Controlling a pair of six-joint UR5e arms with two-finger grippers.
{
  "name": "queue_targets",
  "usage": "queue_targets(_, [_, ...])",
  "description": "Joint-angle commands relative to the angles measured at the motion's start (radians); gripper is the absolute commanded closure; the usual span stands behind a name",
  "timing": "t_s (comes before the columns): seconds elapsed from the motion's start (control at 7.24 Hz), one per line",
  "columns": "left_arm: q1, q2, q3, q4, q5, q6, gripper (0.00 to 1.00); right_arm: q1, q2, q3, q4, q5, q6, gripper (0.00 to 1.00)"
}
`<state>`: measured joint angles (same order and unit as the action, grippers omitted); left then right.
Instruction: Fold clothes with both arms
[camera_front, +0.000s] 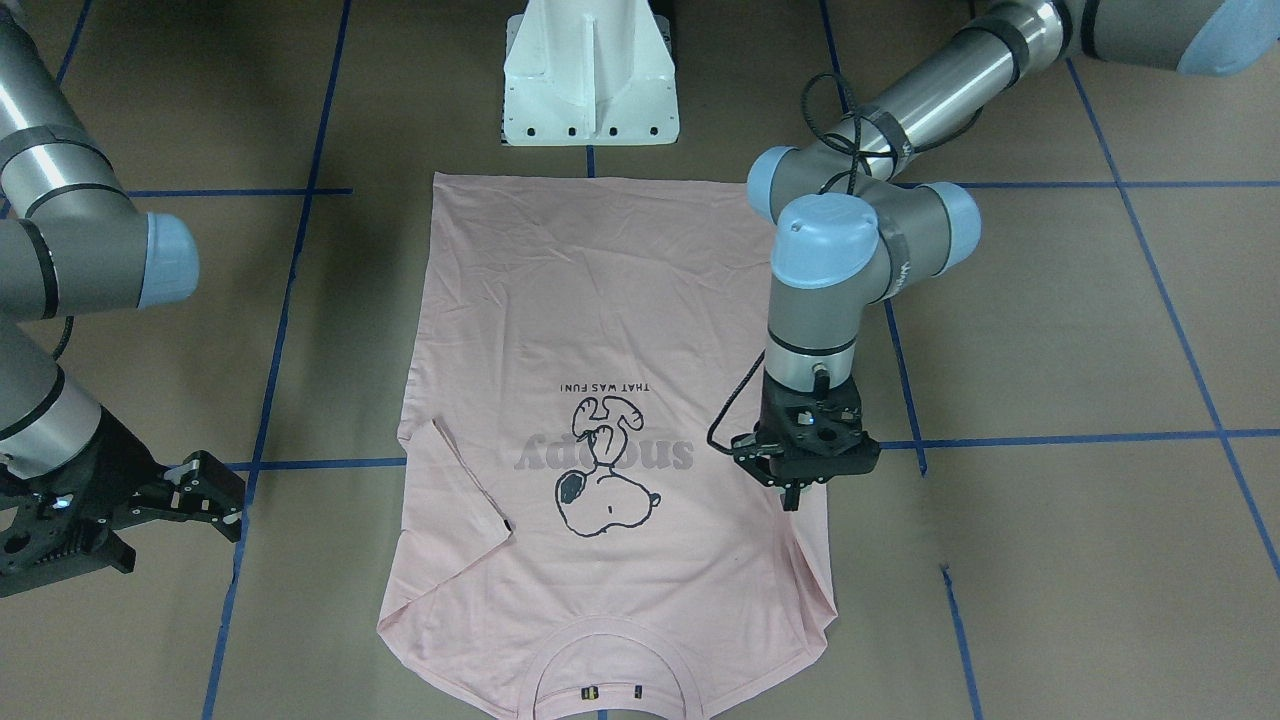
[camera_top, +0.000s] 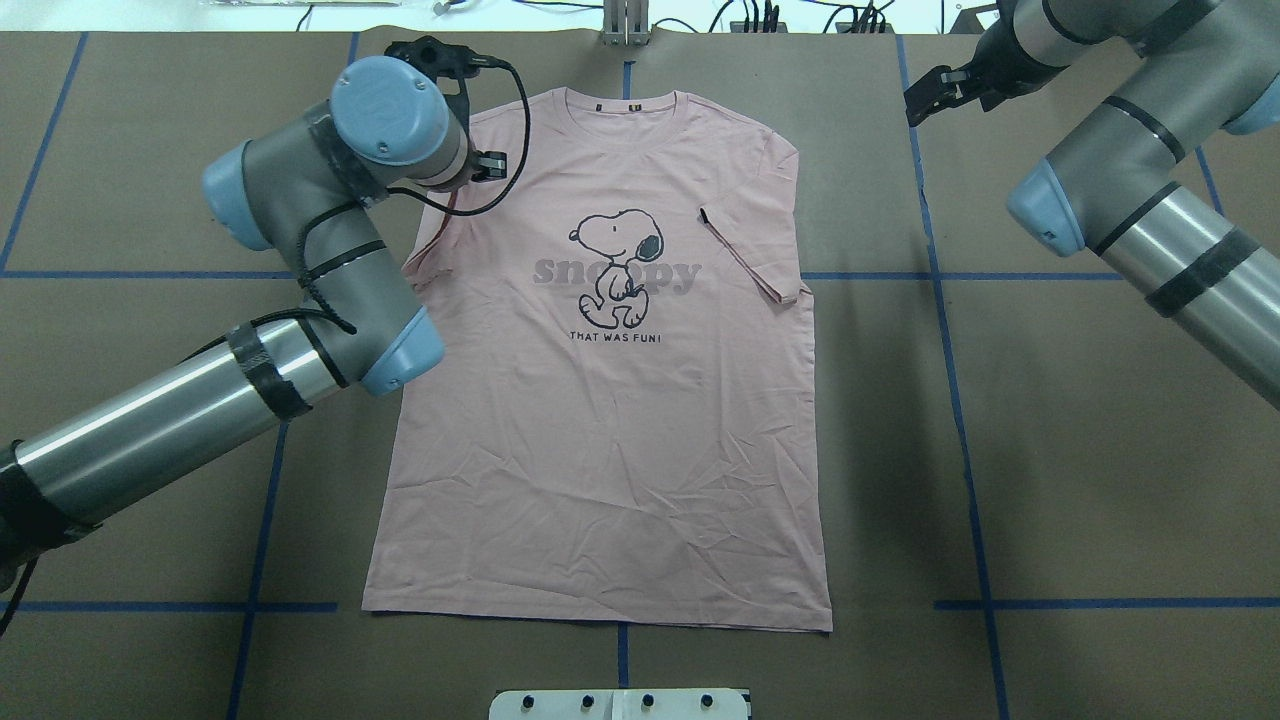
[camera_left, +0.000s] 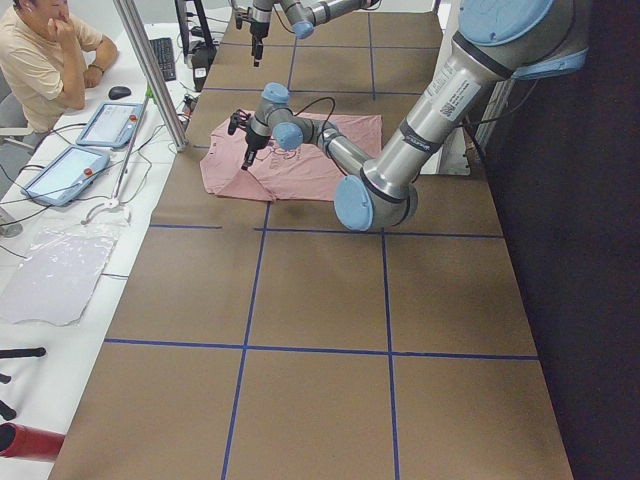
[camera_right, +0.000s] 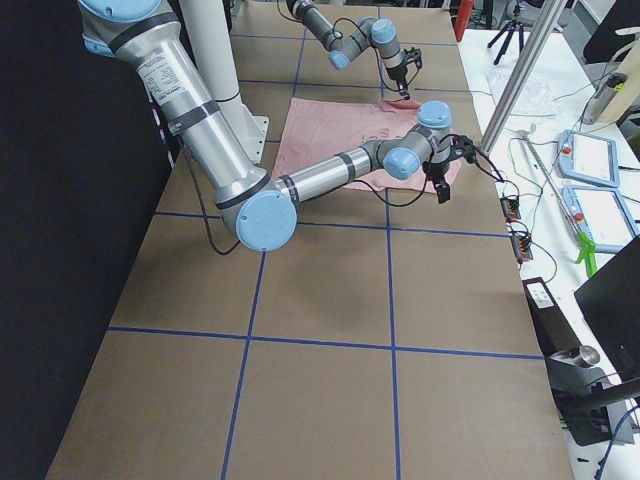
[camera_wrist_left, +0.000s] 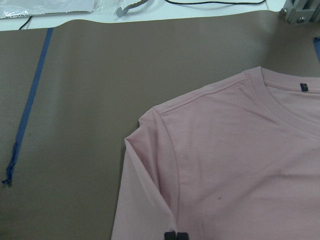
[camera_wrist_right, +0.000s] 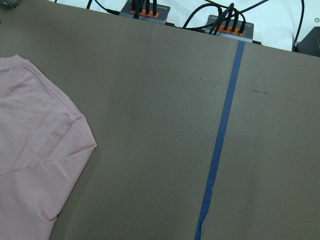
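One sleeve (camera_top: 745, 255) lies folded onto the face-up pink T-shirt (camera_top: 600, 450).

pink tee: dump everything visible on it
Pale pink short-sleeved T-shirt, wrinkled, lying flat and front up on the brown-papered table, ribbed collar away from the robot. Print: outline cartoon dog over grey "snoopy", "THAT WAS FUN!" below. The sleeve on the robot's right is folded inward, black tag showing. The left gripper appears pinched on the opposite sleeve edge.
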<state>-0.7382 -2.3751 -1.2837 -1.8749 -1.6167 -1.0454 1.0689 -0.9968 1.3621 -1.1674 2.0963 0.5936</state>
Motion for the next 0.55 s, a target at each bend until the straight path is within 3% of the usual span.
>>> queue_targets(0.0, [0.016, -0.084, 0.096, 0.019, 0.021, -0.021, 1.00, -0.001, 0.001, 0.000, -0.002, -0.001, 0.002, 0.00])
queue_targets(0.14, [0.019, -0.088, 0.096, 0.017, 0.020, -0.021, 1.00, -0.001, 0.001, 0.000, 0.000, -0.001, 0.002, 0.00])
queue_targets(0.28, [0.019, -0.087, 0.087, 0.008, 0.017, -0.007, 0.19, -0.001, 0.001, 0.000, 0.000, -0.001, 0.006, 0.00])
queue_targets(0.41, [0.022, -0.072, 0.063, -0.062, 0.009, -0.001, 0.00, -0.004, 0.001, 0.021, 0.000, -0.001, 0.044, 0.00])
